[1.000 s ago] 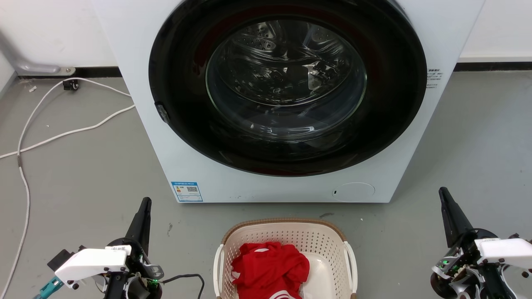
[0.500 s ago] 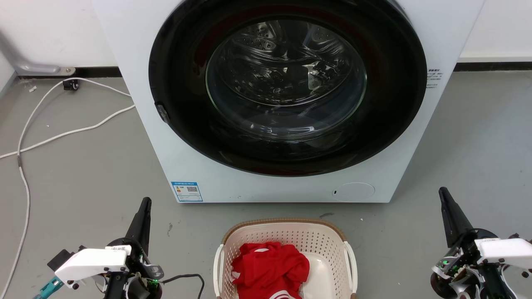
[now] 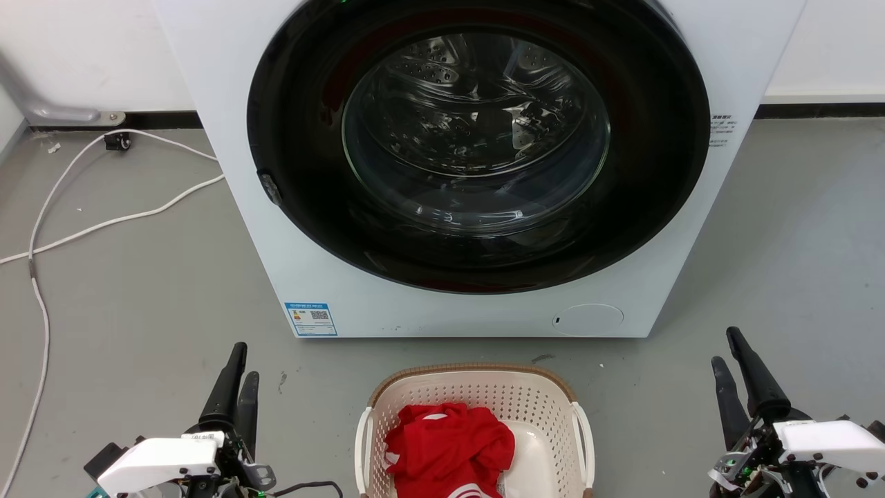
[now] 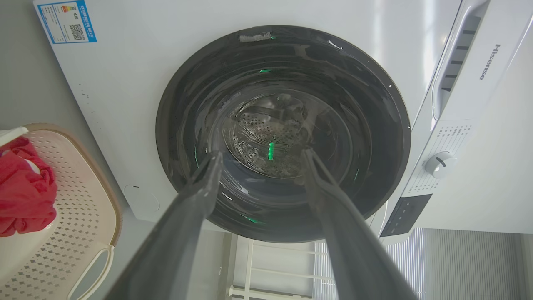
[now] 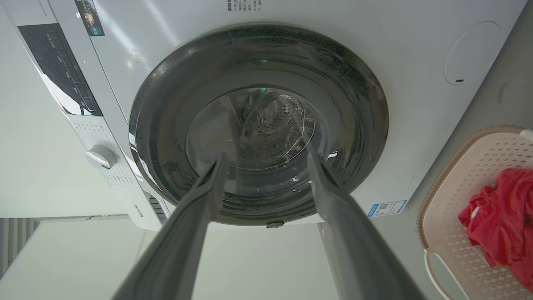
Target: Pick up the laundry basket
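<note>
Basket (image 3: 498, 398) untouched — left tool (image 3: 245, 361), right tool (image 3: 724, 346) both spread.

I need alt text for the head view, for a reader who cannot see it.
A cream laundry basket holding a red garment sits on the grey floor before a white washer with a round glass door. The open left gripper and open right gripper flank the basket without touching it.
</note>
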`<state>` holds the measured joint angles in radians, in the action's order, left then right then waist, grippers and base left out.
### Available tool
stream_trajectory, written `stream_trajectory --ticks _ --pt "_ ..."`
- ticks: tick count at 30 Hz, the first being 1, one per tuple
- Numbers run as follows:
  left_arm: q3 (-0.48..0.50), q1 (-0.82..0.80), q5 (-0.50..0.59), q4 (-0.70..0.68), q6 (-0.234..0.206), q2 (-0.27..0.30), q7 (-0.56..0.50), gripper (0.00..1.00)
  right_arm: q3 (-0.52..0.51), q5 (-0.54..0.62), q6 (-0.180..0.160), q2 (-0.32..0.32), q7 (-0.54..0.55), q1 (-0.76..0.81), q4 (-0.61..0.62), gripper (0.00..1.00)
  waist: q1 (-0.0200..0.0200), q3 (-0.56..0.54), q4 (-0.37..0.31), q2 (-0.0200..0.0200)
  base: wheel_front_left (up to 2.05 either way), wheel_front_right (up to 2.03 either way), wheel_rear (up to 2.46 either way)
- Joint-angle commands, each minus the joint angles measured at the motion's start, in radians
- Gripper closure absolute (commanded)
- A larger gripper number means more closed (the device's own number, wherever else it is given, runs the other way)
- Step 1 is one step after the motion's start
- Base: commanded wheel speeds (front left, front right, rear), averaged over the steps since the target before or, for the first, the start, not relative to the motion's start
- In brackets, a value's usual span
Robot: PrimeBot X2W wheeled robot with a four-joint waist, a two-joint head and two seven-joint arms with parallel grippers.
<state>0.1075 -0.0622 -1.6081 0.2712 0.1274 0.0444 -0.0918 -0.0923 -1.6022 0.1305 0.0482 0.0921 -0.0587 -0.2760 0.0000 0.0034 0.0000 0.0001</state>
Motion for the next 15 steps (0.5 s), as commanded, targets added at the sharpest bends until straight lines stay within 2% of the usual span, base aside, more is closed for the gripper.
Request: stream_trajectory --ticks 1,15 --pt "-0.001 -0.009 0.009 -0.027 0.001 0.003 0.012 0.00 0.009 0.012 0.000 0.002 -0.012 -0.014 0.026 0.00 0.0000 0.000 0.000 -0.0001 0.00 0.00 0.00" --pt "0.030 0.021 0.101 -0.049 0.001 0.004 0.077 0.00 0.026 0.130 0.000 0.002 -0.077 0.002 0.031 0.00 0.0000 -0.002 0.002 -0.0001 0.00 0.00 0.00"
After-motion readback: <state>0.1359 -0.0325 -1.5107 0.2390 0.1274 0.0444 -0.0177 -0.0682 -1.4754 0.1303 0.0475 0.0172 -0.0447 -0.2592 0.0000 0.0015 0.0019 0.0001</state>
